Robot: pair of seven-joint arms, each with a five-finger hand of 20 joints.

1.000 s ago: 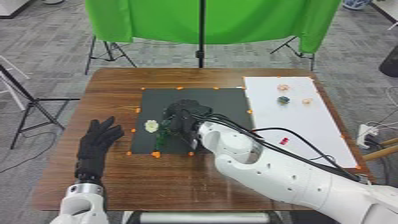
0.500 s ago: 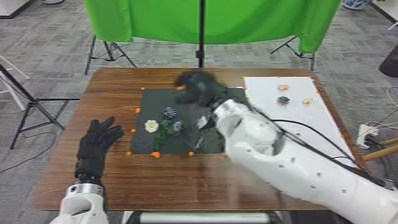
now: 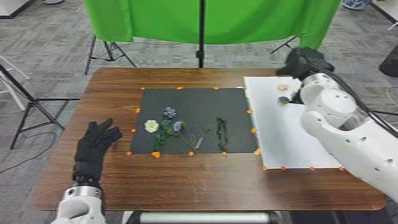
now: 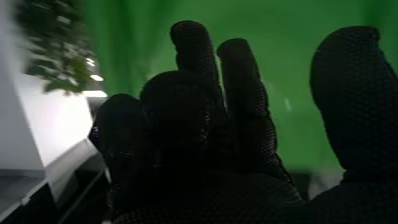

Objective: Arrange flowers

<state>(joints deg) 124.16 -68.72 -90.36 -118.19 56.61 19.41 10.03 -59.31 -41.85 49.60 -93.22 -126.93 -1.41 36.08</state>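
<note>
head view: green cloth [image 3: 147,22] is hanging beyond the brown table [image 3: 124,187]. the right hand [image 3: 306,61] is hovering at the far edge of the white sheet [image 3: 298,142]; how open it is, i can't tell from this angle. just robot-side of it, a pink flower [image 3: 283,87] and a small dark flower [image 3: 284,100] are lying on the sheet. off to its left, the black mat [image 3: 238,110] is carrying the arrangement: a white flower [image 3: 151,126], two blue flowers [image 3: 170,112] and a loose green stem [image 3: 221,134]. the left hand [image 3: 96,140] is resting beside the mat, fingers straight, holding nothing.

right wrist view: the right hand is showing loosely extended fingers [image 4: 242,75], its thumb [image 4: 355,95] standing well apart and nothing in its grasp. green cloth is spreading behind it, with a leafy plant [image 4: 55,47] farther off.

the pink flower is probably going to be next. it's likely to be very light and soft, petals crushing or snagging on the glove, so the pinch should be going low, round its base. stems are probably bending easily and wanting a mid-length hold.
</note>
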